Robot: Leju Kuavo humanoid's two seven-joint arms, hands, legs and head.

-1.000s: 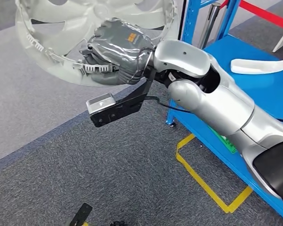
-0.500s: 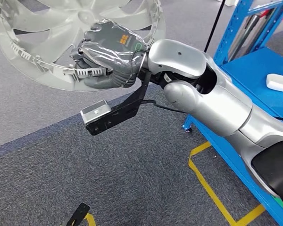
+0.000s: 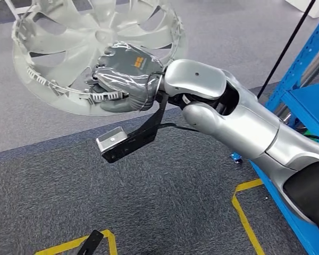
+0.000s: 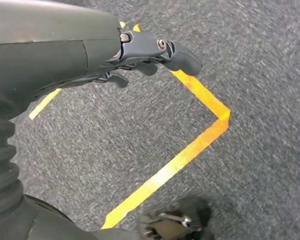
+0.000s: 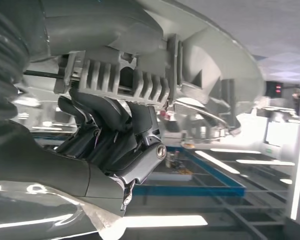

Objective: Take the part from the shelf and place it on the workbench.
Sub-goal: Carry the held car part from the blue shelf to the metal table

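Observation:
The part is a large pale grey fan-like wheel (image 3: 90, 37) with curved blades and a toothed rim. My right hand (image 3: 125, 77) grips its near rim and holds it in the air over the grey carpet, at the upper left of the head view. In the right wrist view the dark fingers (image 5: 114, 125) curl under the ribbed rim of the wheel (image 5: 148, 75). My left hand (image 4: 148, 55) hangs over the carpet with its fingers stretched out and nothing in them.
A blue shelf frame (image 3: 306, 101) stands at the right edge of the head view. Yellow tape lines (image 3: 242, 212) mark the carpet beside it and near my feet (image 4: 186, 150). Open carpet lies ahead and to the left.
The whole picture has slid right: the camera turned left, and the white piece on the blue shelf has passed out at the right. The hand keeps its grip on the wheel.

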